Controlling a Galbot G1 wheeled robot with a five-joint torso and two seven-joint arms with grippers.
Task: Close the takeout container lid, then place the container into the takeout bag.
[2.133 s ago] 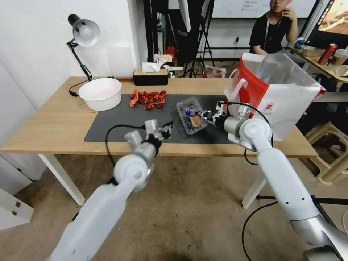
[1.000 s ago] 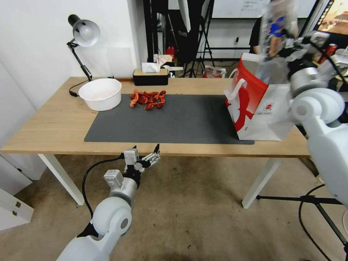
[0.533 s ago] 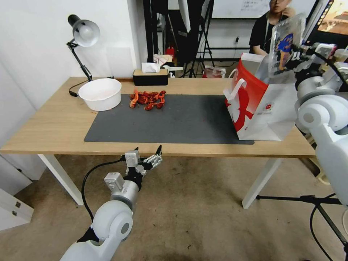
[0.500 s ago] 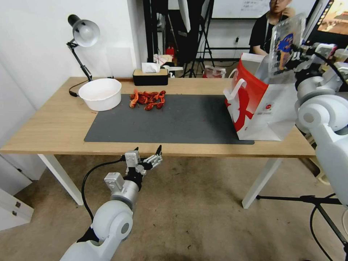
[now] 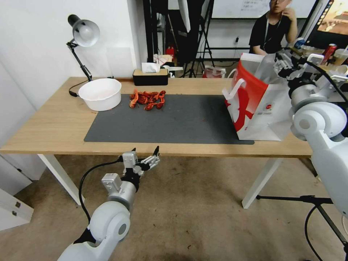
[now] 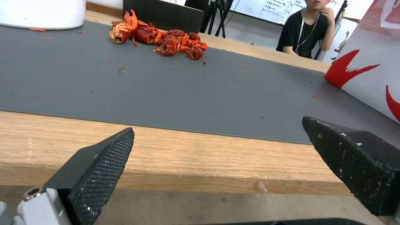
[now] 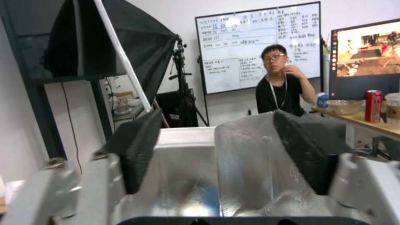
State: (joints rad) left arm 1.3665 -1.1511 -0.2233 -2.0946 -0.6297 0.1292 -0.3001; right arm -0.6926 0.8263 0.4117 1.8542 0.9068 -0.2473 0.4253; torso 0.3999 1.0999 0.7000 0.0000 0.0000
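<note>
Right gripper held high at the far right, over the open mouth of the takeout bag. Its jaws stand well apart, nothing between the pads; in the right wrist view the two dark fingers frame the bag's clear plastic liner below. A faint blue patch shows low in the liner there, too blurred to say what it is. The takeout container itself cannot be made out in these views.

Takeout bag upright at the right end of the table, its near-left corner on the dark mat, red side facing left, white handle drooped over that side, small red logo on the white face.

Left gripper low, just off the near edge of the table and a little above the tabletop, jaws spread wide and holding nothing. In the left wrist view its textured fingertips point across the table edge toward the mat.

On the far left part of the mat, a pile of red crayfish. White bowl just left of the mat, desk lamp behind it, tissue box at the far edge
</note>
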